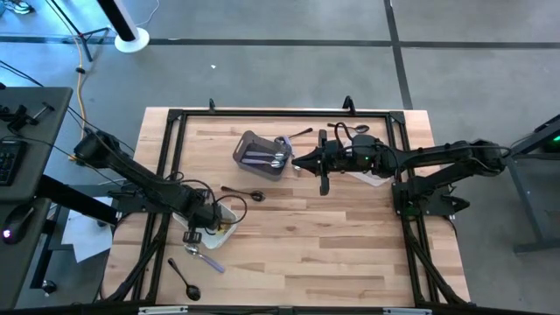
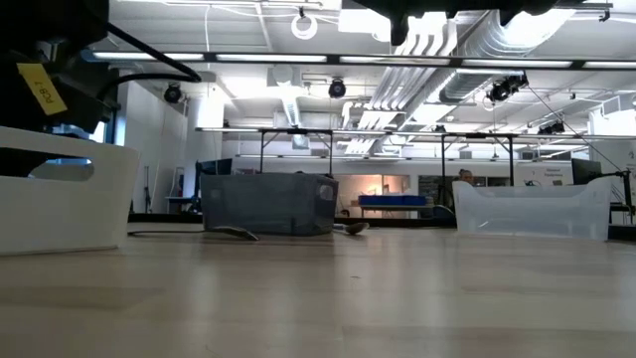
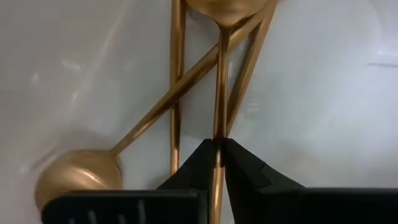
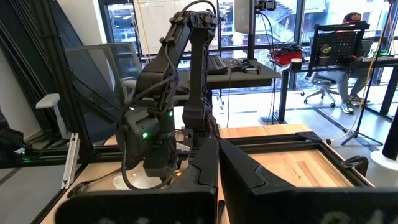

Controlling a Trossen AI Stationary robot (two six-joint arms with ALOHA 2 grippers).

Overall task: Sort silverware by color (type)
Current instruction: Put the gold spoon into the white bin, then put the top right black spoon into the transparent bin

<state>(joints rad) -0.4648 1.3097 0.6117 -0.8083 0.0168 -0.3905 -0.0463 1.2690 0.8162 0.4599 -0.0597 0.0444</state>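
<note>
Pinching one gold spoon handle (image 3: 219,127) in my left gripper (image 3: 218,151), down inside the white tray (image 1: 229,229) at the counter's (image 1: 332,236) left edge, because the gold pieces are collected there: two more cross beneath it. My right gripper (image 4: 217,163), shut and empty, waits raised near the grey bin (image 1: 248,143) holding lilac-handled pieces. Black spoons (image 1: 241,192) lie unsorted on the counter.

Bright overhead strip lights glare along the ceiling in the low view, leaving the near pale wooden tabletop (image 2: 328,298) soft and out of focus. From above, light is even, with faint shadows under the arms. The left wrist view shows sheen on slim gold spoon handles (image 3: 219,81) against a washed-out glossy white tray floor (image 3: 323,93)
</note>
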